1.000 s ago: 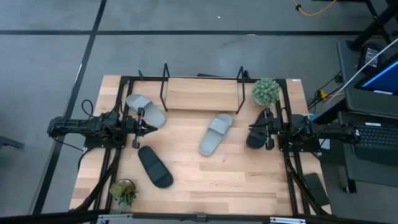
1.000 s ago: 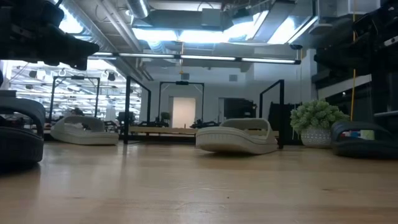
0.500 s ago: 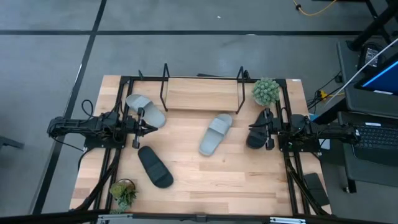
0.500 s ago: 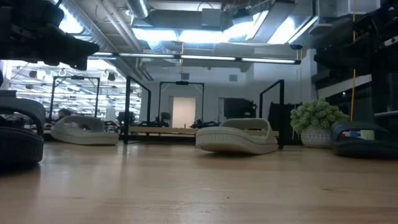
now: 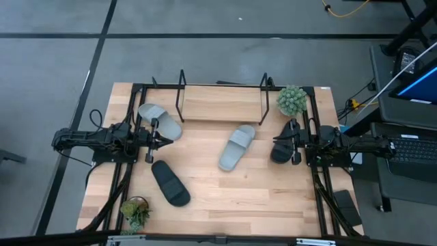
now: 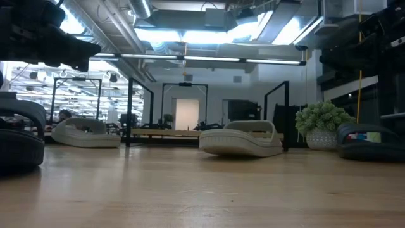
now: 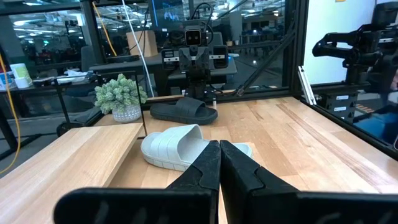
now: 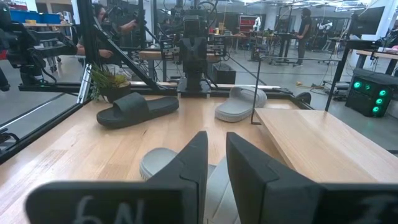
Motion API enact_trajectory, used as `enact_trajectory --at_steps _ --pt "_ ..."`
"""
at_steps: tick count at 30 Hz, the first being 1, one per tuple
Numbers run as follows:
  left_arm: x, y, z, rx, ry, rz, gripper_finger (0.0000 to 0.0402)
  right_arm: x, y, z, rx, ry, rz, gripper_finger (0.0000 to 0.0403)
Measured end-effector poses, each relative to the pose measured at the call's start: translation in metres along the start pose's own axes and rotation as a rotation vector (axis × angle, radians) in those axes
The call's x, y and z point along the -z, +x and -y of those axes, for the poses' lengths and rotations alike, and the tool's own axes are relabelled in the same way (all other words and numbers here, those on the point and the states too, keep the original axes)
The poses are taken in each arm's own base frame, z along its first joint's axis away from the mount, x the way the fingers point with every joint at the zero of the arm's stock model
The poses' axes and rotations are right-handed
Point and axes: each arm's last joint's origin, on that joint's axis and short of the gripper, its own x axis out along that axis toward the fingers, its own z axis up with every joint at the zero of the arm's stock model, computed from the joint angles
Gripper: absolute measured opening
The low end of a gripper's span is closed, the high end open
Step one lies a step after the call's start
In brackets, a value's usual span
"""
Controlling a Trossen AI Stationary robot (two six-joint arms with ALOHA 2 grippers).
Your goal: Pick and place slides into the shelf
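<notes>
Bench inventory, taken from the near edge and working back.

1. Small potted plant (image 5: 136,210), near left corner, upright.
2. Black slide (image 5: 170,182), flat on the bench toward the near left, lying at an angle, apart from everything else.
3. Grey slide (image 5: 237,147), around the middle of the bench, sole down, angled with one end toward the shelf; well clear of both arms.
4. Left hand (image 5: 166,140), reaching in from the left edge at mid-depth. Its two dark fingers (image 7: 219,163) are pressed tight together with nothing between them (clenched on air, as far as I can see).
5. Right hand (image 5: 292,145), reaching in from the right edge, facing the left one across the bench. Its fingers (image 8: 193,163) stand slightly parted with a clear gap, grasping nothing.
6. Second black slide (image 5: 281,146), at the right edge, lying on the bench directly at the right hand; from above the hand overlaps it, and whether they touch I cannot tell.
7. Second grey slide (image 5: 160,121), toward the far left, just beside the left hand on its far side, resting on the bench.
8. Shelf (image 5: 222,102), against the middle of the far edge: black wire end loops standing upright on a light wooden base. All four slides lie on the bench outside it.
9. Larger potted plant (image 5: 292,100), far right corner, just beside the shelf's right end.
</notes>
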Motion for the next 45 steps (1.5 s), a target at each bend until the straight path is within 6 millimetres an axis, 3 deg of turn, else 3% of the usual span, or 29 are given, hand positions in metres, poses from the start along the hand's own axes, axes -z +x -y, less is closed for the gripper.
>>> enact_trajectory --at_steps 31,39,45 --pt "0.0001 0.0 0.0 0.0 0.0 0.0 0.0 0.0 0.0 0.0 0.0 0.085 0.0 0.0062" --pt "0.0 0.0 0.0 0.0 0.135 0.0 0.0 0.0 0.0 0.0 0.0 0.131 0.0 0.0062" --pt "0.0001 0.0 0.0 0.0 0.056 0.0 0.0 0.0 0.0 0.0 0.0 0.13 0.0 0.0062"
